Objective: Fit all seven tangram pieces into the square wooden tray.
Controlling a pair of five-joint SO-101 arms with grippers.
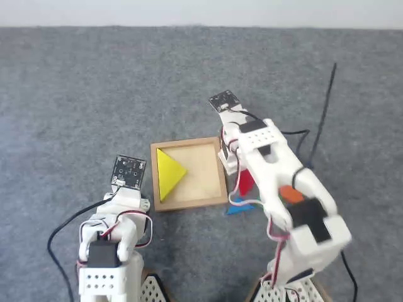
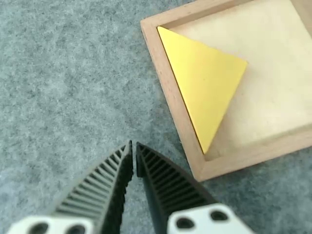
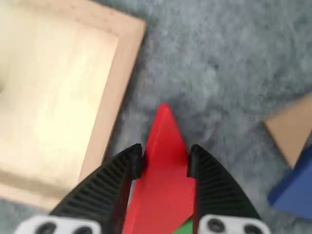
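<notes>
The square wooden tray (image 1: 217, 179) lies mid-table, and a yellow triangle (image 1: 169, 173) lies flat against its left wall. In the left wrist view, that yellow triangle (image 2: 204, 83) fills the tray's corner (image 2: 165, 92). My left gripper (image 2: 134, 148) is shut and holds nothing, just outside the tray's left rim over the carpet. My right gripper (image 3: 165, 156) is part open around a red triangle (image 3: 163, 146), its fingers at the two sides beside the tray's outer wall (image 3: 114, 97). In the high view the red triangle (image 1: 245, 182) shows under the right arm (image 1: 271, 163).
A blue piece (image 1: 242, 209) and a sliver of green (image 1: 249, 202) lie right of the tray's near corner. A tan piece (image 3: 290, 131) and the blue piece (image 3: 295, 190) sit beside the red one. Grey carpet (image 1: 94, 94) covers the table. Cables trail near both arm bases.
</notes>
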